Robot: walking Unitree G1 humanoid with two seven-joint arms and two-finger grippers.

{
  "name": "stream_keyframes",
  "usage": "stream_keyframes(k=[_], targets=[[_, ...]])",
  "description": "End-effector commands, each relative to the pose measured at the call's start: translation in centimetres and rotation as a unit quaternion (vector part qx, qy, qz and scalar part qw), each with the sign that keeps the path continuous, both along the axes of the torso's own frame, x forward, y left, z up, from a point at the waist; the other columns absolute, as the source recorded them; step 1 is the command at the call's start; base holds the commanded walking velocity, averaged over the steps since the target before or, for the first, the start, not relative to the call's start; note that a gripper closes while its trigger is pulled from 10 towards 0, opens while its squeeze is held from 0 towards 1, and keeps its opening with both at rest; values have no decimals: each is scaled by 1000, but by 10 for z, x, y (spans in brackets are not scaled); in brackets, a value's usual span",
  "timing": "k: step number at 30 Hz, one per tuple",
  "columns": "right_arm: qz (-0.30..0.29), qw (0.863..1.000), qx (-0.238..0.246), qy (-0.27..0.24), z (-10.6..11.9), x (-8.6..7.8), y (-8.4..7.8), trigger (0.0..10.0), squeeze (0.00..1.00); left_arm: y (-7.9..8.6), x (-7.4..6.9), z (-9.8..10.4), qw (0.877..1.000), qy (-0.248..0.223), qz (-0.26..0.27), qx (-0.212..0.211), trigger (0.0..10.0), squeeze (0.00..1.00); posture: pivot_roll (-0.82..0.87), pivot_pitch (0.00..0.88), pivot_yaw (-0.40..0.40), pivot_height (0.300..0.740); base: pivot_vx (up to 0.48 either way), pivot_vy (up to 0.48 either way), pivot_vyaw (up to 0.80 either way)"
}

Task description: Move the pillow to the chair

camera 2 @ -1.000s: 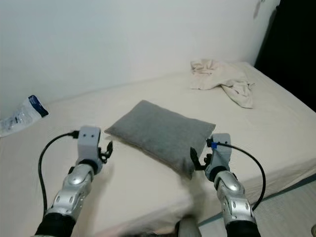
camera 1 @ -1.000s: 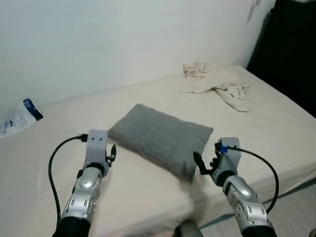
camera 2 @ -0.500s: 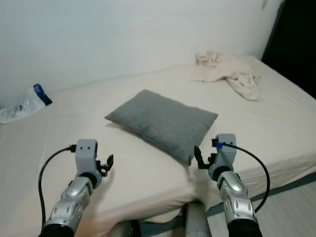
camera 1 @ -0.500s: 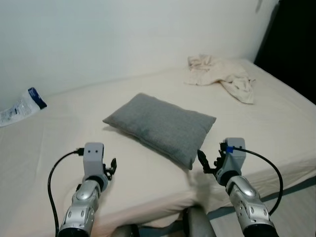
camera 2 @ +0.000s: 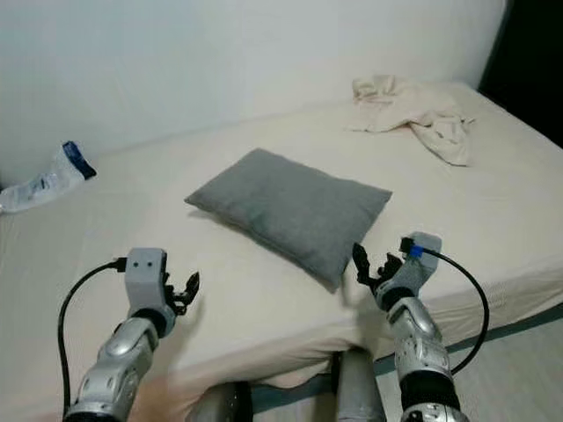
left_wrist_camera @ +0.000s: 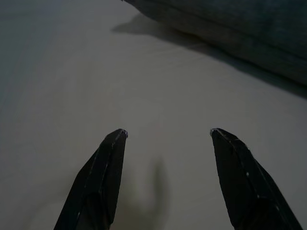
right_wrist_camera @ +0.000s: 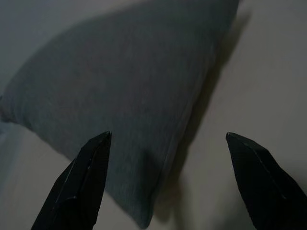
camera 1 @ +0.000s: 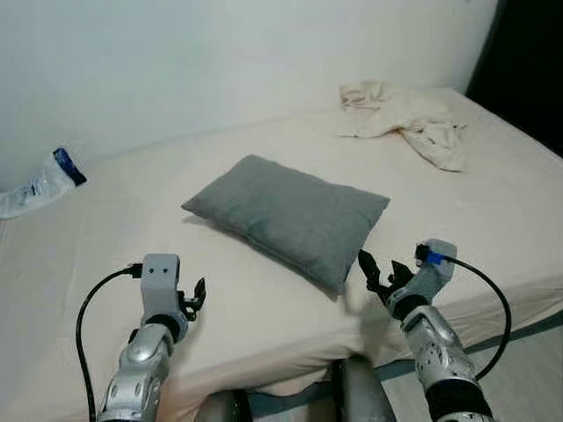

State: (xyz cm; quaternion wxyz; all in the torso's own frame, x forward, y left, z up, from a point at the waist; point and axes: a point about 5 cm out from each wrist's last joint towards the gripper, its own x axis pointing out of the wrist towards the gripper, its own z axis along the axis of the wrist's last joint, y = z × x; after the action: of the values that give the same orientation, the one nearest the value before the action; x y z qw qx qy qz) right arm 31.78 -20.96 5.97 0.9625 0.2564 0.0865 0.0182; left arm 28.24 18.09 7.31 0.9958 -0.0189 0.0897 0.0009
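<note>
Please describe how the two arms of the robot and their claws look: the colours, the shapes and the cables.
Both arms are silver, jointed metal segments. Each wrist carries a grey box with a looping black cable; the right box has a blue mark. The left claw and the right claw each have two long, black, pointed fingers.

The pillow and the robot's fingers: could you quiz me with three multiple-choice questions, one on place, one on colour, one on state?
1. Where is the pillow?
A. on the bed
B. on the floor
C. on a chair

2. What colour is it?
A. red
B. grey
C. blue

3. How are the right gripper fingers?
A. shut on the pillow
B. spread open
C. holding a bottle

Answers: A, it lies flat on the bed; B, its cover is plain grey; B, the right wrist view shows both fingers apart and holding nothing.
</note>
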Motion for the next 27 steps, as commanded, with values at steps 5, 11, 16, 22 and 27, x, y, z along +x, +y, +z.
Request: stream_keyframes(k=[5,11,16,22,27], targets=[[0,992,126,13,-19,-5,13,10000,0,15,-13,11,1000,-2,-3,29,10000,0,23,286,164,622,0,0,0],[13,986,165,-14,-18,-4,14,10000,0,18,-19,21,999,-9,-2,39,10000,0,59,315,171,622,0,0,0],[-1,985,170,-23,-18,-4,6,10000,0,22,-30,28,999,-7,-1,45,10000,0,75,345,170,622,0,0,0],[-38,981,182,-52,-10,2,-1,10000,0,25,-42,27,999,10,0,50,10000,0,89,384,173,622,0,0,0],[-11,979,188,-72,-5,5,4,10000,0,25,-48,28,999,14,1,51,10000,0,102,396,169,622,0,0,0]])
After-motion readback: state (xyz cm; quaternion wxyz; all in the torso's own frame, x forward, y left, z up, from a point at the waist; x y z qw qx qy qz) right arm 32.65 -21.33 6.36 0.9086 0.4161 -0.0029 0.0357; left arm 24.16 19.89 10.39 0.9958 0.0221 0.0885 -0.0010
